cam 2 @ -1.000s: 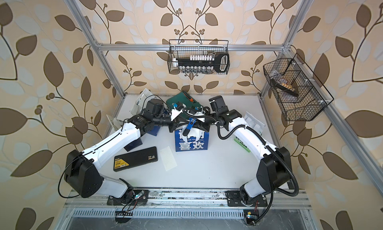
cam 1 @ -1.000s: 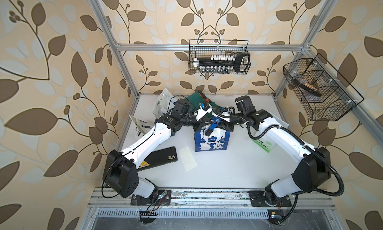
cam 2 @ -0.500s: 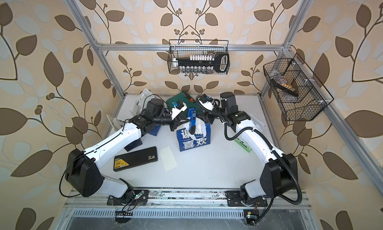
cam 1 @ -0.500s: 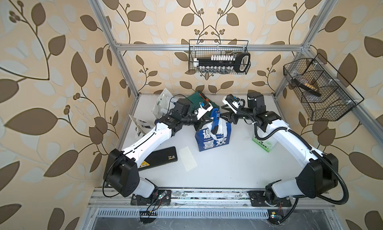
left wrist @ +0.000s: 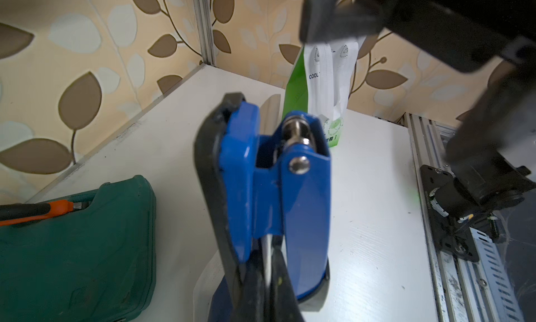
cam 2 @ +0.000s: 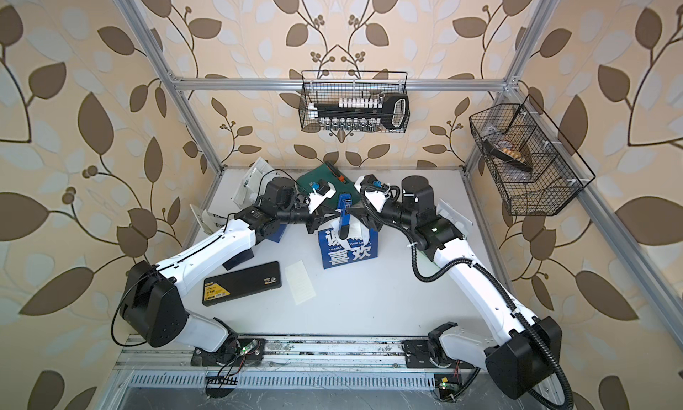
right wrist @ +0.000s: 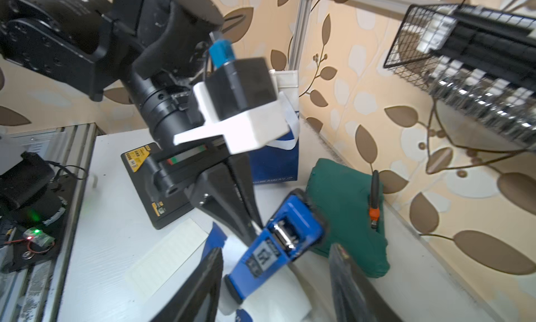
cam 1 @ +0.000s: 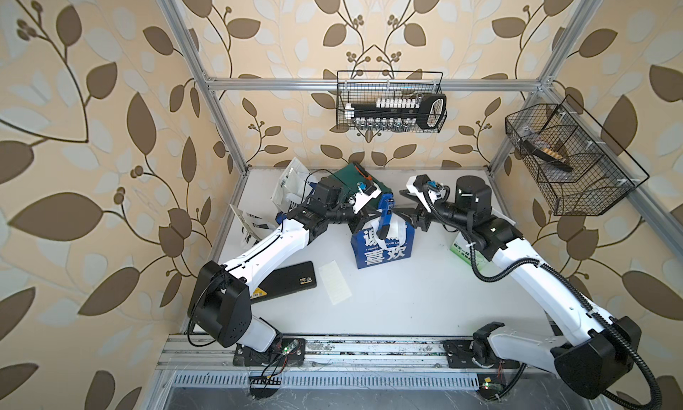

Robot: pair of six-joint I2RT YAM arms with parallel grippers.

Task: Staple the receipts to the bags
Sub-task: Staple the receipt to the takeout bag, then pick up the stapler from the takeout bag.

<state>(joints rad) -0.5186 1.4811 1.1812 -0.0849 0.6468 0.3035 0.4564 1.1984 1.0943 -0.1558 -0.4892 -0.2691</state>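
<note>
Near the front edge of the table (cam 1: 425,297), left of centre, one receipt (cam 1: 334,287) lies flat: a thin, cream slip with faint printed lines. Just beside it, toward the left edge, lies a flat black case (cam 1: 292,283) with a yellow label.

At the middle of the table a navy bag (cam 1: 382,249) stands upright, with white lettering on its face and white handles. A blue stapler (cam 1: 385,216) hangs nose down at the bag's mouth, over pale paper there. The left gripper (cam 1: 374,215) is clamped on the stapler. The right gripper (right wrist: 277,249) has its jaws spread on either side of the stapler, with a gap showing on each side.

By the right edge a green-and-white bag (left wrist: 319,82) stands upright, white handles up. Another navy bag (right wrist: 275,161) stands behind the left arm. At the back edge lies a dark green pouch (cam 1: 351,179) with an orange-and-black tool lying on it.
</note>
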